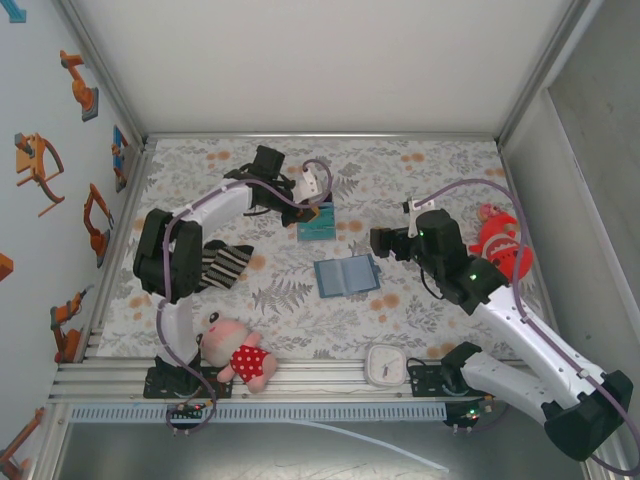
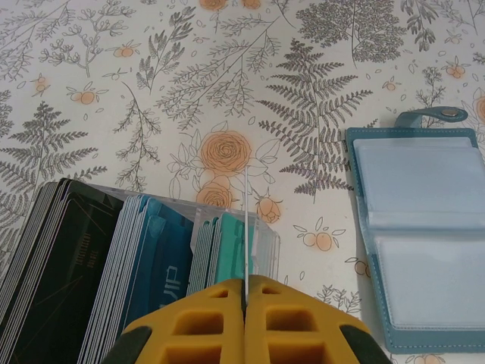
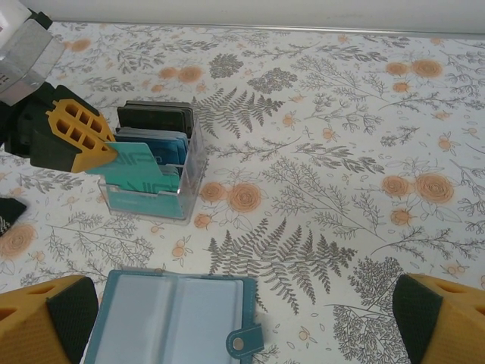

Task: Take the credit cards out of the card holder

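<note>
Left fingers (image 1: pixel 312 205) pinched a teal credit card (image 3: pixel 136 168); right fingers (image 1: pixel 382 242) gaped.
Top view: the left fingers hung over a clear box (image 1: pixel 318 228), and the open card holder (image 1: pixel 346 275) lay near the right fingers. Left wrist: the card stood edge-on in the clamped fingers, more credit cards (image 2: pixel 151 280) boxed beneath, holder to their right. Right wrist: holder low between its wide-spread fingers.
</note>
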`<action>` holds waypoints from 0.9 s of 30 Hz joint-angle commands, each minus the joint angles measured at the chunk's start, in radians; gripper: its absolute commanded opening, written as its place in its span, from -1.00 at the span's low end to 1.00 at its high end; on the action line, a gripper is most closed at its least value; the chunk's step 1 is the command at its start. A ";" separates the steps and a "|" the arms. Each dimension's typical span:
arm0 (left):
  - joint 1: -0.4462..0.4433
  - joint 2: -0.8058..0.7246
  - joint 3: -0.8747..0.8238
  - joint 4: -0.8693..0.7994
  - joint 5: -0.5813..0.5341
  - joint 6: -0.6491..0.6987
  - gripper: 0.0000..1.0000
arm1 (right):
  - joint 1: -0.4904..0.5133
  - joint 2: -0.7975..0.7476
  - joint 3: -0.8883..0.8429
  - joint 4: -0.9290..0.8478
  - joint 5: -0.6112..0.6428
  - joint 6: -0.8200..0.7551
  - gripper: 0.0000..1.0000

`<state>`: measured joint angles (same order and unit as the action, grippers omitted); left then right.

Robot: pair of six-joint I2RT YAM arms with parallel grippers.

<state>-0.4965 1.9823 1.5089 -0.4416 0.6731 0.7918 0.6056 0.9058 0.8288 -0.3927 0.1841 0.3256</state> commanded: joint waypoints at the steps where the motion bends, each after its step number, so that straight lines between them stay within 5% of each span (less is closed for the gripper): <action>1: 0.005 0.028 0.037 -0.016 0.040 0.027 -1.00 | 0.000 -0.004 0.029 -0.002 0.032 0.014 0.99; 27: 0.007 0.102 0.077 -0.069 0.042 0.068 -1.00 | 0.001 -0.009 0.026 -0.011 0.031 0.023 0.99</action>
<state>-0.4965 2.0682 1.5578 -0.4740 0.6781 0.8211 0.6056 0.9058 0.8291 -0.4007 0.2008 0.3271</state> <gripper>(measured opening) 0.044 0.993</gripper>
